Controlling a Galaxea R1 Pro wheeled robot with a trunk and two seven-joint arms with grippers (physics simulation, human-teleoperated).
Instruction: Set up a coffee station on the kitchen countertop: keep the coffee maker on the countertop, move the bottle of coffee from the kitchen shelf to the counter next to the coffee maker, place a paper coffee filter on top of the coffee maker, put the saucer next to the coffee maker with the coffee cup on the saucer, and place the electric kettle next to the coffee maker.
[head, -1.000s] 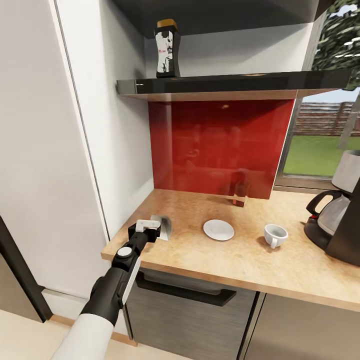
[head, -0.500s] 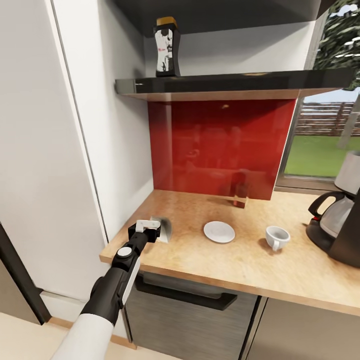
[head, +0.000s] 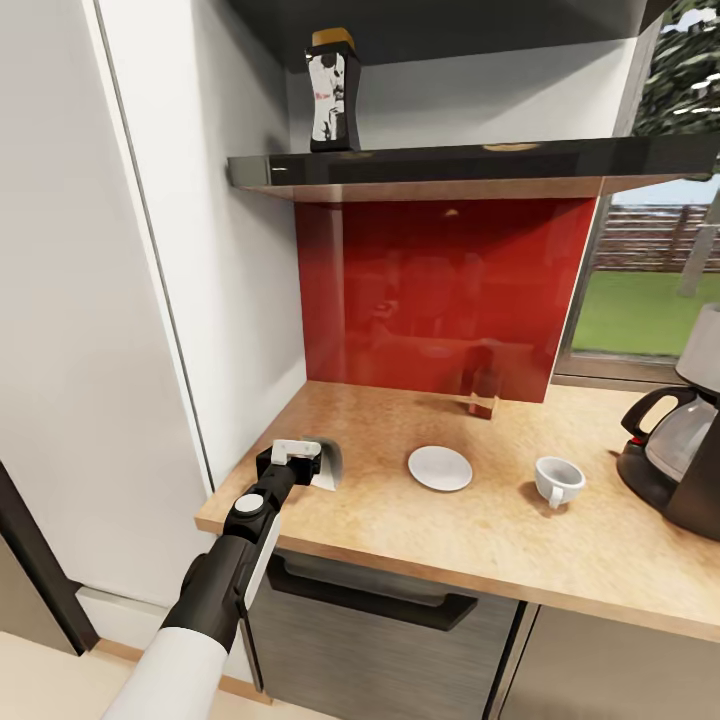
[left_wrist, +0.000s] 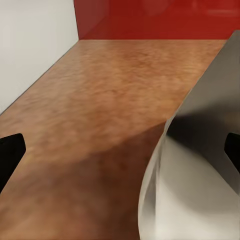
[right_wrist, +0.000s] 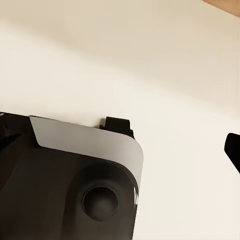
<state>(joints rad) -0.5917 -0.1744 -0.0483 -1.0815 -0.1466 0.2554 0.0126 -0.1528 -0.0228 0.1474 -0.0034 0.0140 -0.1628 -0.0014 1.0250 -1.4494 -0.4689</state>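
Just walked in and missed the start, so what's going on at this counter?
The robot's left gripper is at the paper coffee filter near the left end of the kitchen countertop, the jaws spread with the filter between them. The saucer and coffee cup sit apart on the counter, cup not on saucer. The coffee maker stands at the right, and the bottle of coffee is on the kitchen shelf.

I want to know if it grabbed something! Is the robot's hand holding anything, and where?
Not yet: the left gripper has its fingers wide apart around the paper coffee filter, not squeezing it.
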